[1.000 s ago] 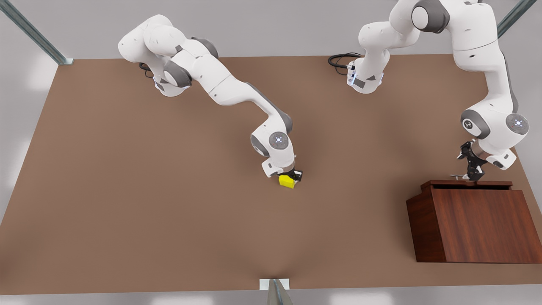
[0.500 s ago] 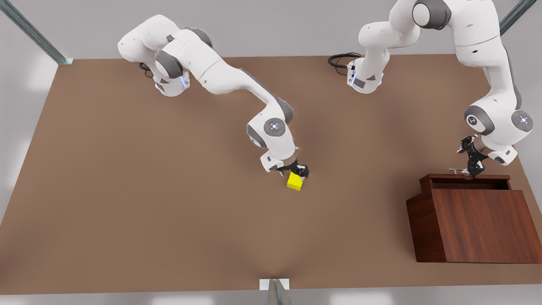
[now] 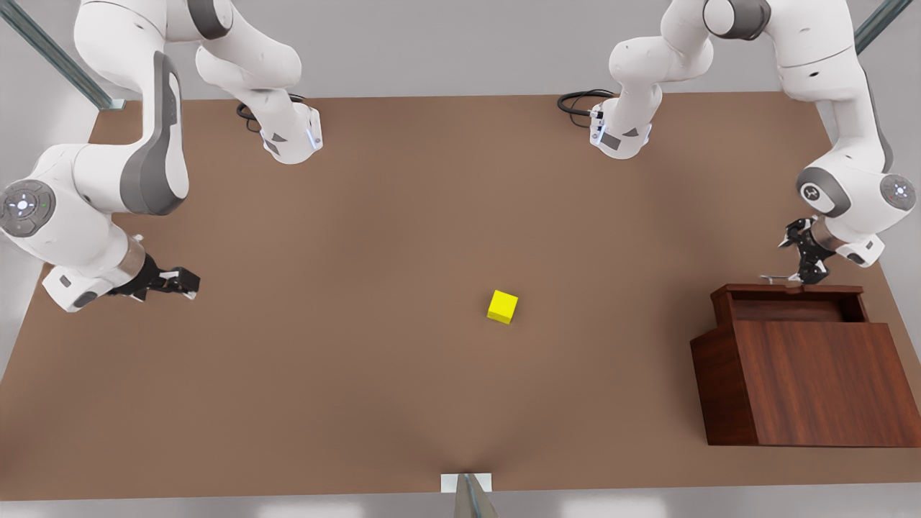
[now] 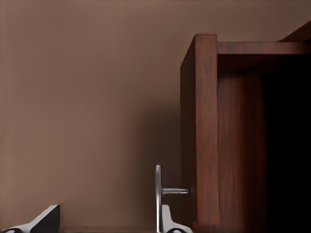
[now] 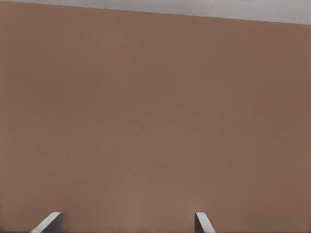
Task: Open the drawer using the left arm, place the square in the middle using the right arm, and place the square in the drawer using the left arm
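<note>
The yellow square (image 3: 502, 306) rests by itself on the middle of the brown tabletop (image 3: 403, 237). The drawer (image 3: 786, 291) stands pulled out of the slanted wooden box (image 3: 813, 381) at the front view's right. My left gripper (image 3: 807, 272) hovers at its silver handle (image 3: 776, 278). In the left wrist view that gripper (image 4: 107, 225) is open, and the handle (image 4: 158, 199) stands between the fingers, close to one fingertip (image 4: 170, 222). My right gripper (image 3: 188, 286) is far off at the front view's left, open, holding nothing, also seen open in the right wrist view (image 5: 125, 225).
Both arm bases (image 3: 291, 140) (image 3: 620, 133) stand along the table's back edge. A metal post (image 3: 471, 496) rises at the front edge. Bare tabletop lies between the square and the box.
My right gripper let go of the square and swung far to the front view's left. The left gripper drew the drawer farther out, toward the back.
</note>
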### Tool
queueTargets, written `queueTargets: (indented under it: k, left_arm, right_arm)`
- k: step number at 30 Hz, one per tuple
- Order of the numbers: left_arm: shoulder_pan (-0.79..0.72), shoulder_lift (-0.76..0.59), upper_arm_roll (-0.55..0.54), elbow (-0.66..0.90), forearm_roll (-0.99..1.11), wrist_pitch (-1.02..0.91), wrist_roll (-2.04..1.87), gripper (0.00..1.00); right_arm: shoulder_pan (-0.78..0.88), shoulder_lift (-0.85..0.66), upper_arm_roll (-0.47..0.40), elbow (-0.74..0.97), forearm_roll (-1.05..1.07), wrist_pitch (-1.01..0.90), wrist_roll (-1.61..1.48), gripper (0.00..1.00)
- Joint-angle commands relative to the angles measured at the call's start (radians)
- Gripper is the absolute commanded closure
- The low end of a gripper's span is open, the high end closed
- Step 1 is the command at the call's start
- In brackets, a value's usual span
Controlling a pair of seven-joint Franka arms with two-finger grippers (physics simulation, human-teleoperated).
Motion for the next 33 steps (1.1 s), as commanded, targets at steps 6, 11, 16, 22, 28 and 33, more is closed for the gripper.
queueTargets:
  k: [6,11,16,22,28,33]
  left_arm:
    - [0.001,-0.013,0.0,-0.014,0.006,-0.01,0.001,0.0]
    - [0.001,-0.013,0.006,-0.015,0.006,-0.011,0.001,0.0]
    - [0.001,-0.015,0.015,-0.034,0.008,-0.017,0.001,0.0]
    - [-0.004,-0.075,0.02,-0.034,0.031,-0.083,-0.004,0.0]
    - [-0.154,-0.228,-0.012,0.006,0.117,-0.221,0.119,0.0]
    - [-0.223,-0.058,-0.304,0.236,0.117,-0.256,0.202,0.0]
  right_arm:
    - [-0.013,0.016,-0.003,0.088,0.021,-0.109,0.004,0.0]
    - [-0.022,0.004,-0.01,0.115,0.017,-0.141,-0.003,0.0]
    - [-0.019,0.025,-0.011,0.113,0.018,-0.128,-0.007,0.0]
    - [-0.019,0.025,-0.013,0.115,0.017,-0.115,-0.005,0.0]
    - [-0.021,0.025,-0.013,0.127,0.018,-0.114,0.003,0.0]
    - [-0.021,0.025,-0.013,0.127,0.017,-0.091,0.003,0.0]
